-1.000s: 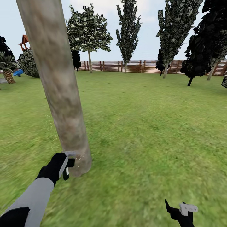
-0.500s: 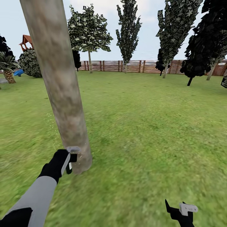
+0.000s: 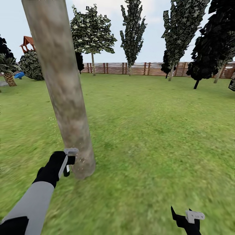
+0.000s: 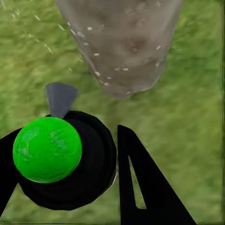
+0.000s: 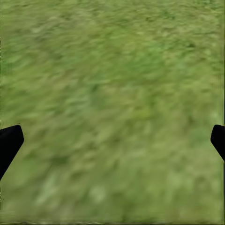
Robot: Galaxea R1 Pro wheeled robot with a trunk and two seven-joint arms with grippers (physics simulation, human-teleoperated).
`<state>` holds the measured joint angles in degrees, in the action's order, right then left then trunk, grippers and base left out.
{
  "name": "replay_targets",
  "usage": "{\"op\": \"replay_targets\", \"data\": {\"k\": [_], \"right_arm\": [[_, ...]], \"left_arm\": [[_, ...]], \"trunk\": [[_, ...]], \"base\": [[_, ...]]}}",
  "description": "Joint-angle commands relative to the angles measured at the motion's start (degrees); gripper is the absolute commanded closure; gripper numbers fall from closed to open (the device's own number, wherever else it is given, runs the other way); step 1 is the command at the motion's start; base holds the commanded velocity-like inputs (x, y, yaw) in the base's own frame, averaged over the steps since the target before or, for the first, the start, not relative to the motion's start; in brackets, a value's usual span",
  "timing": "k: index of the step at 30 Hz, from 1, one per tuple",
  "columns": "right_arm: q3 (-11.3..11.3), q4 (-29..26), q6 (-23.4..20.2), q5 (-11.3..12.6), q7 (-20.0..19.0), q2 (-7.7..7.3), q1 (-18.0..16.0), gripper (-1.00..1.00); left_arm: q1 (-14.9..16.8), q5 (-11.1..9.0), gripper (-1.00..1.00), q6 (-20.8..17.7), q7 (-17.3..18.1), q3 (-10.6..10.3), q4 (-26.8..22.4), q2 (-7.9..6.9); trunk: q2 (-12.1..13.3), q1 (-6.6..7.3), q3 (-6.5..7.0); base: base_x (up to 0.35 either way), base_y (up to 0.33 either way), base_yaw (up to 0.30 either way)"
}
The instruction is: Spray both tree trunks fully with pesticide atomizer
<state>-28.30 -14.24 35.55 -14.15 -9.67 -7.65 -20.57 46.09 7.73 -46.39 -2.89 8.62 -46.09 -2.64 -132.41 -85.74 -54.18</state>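
Note:
A thick grey-brown tree trunk (image 3: 67, 98) rises from the grass on the left of the head view. My left gripper (image 3: 67, 162) is low beside the trunk's base, shut on the pesticide atomizer (image 4: 65, 164), a black bottle with a green ball top and a grey nozzle (image 4: 60, 97) aimed at the trunk (image 4: 124, 42). White pesticide specks (image 4: 96, 70) dot the bark and drift over the grass. In the head view's lower right corner my right gripper (image 3: 188, 218) hangs over the lawn, open and holding nothing.
Open lawn (image 3: 156, 130) stretches to a brown slat fence (image 3: 143, 68) at the back. Several other trees (image 3: 92, 32) stand along it, with dark bushes (image 3: 209, 65) at the right. A palm-like plant (image 3: 8, 70) and a play structure (image 3: 26, 42) are far left.
My left gripper with the atomizer has risen a little along the trunk's base and shifted slightly left. The right arm has not moved.

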Motion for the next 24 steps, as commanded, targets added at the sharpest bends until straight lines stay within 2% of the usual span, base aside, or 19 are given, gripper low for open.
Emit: {"op": "replay_targets", "data": {"k": [1,2,4,6,10,12,14,15,18,20,24], "right_arm": [[0.00,0.00,0.02,0.00,0.00,0.00,0.00,-1.00],[0.00,0.00,0.03,0.00,0.00,0.00,0.00,-1.00],[0.00,0.00,0.03,0.00,0.00,0.00,0.00,-1.00],[0.00,0.00,0.03,0.00,0.00,0.00,0.00,-1.00],[0.00,0.00,0.04,0.00,0.00,0.00,0.00,-1.00],[0.00,0.00,0.05,0.00,0.00,0.00,0.00,-1.00],[0.00,0.00,0.04,0.00,0.00,0.00,0.00,-1.00],[0.00,0.00,0.04,0.00,0.00,0.00,0.00,-1.00],[0.00,0.00,0.04,-0.01,0.00,0.00,0.00,-1.00],[0.00,0.00,0.05,-0.05,0.00,0.00,0.00,-1.00],[0.00,0.00,0.04,-0.04,0.00,0.00,0.00,-1.00]], "left_arm": [[0.04,0.21,1.00,-0.02,-0.01,-0.04,-0.06,0.20],[0.13,0.20,1.00,-0.02,-0.01,-0.07,-0.30,0.69],[0.38,0.34,1.00,-1.06,-0.08,-0.09,-1.07,2.68],[0.46,0.41,1.00,-3.25,-0.15,-0.11,-1.86,3.17],[0.17,0.60,1.00,-5.09,-0.12,0.15,-6.29,2.32],[0.15,0.51,1.00,-6.18,-0.07,0.26,-7.15,1.17],[-0.03,0.27,1.00,-6.77,-0.02,0.30,-7.53,-0.63],[-0.18,0.22,1.00,-6.87,-0.01,0.08,-7.58,-0.72],[-0.31,0.21,1.00,-6.94,-0.01,-0.09,-7.78,-0.14],[-0.30,0.27,1.00,-7.18,-0.01,-0.15,-9.27,1.66],[-0.16,0.35,1.00,-9.57,-0.01,-0.20,-11.49,2.65]], "trunk": [[0.00,0.00,0.00],[0.00,0.00,0.00],[0.00,0.00,0.00],[0.00,0.00,0.00],[0.00,0.00,0.00],[0.00,0.00,0.00],[0.00,0.00,0.00],[0.00,0.00,0.00],[0.00,0.00,0.00],[0.00,0.00,0.00],[0.00,0.00,0.00]], "base": [[-0.258,0.000,0.000],[-0.296,0.000,0.000],[-0.300,0.000,0.000],[-0.116,0.000,0.000],[-0.023,0.000,0.000],[-0.002,0.000,0.000],[0.000,0.000,0.000],[0.000,0.000,0.000],[0.000,0.000,0.000],[0.000,0.000,0.000],[0.000,0.000,0.000]]}}
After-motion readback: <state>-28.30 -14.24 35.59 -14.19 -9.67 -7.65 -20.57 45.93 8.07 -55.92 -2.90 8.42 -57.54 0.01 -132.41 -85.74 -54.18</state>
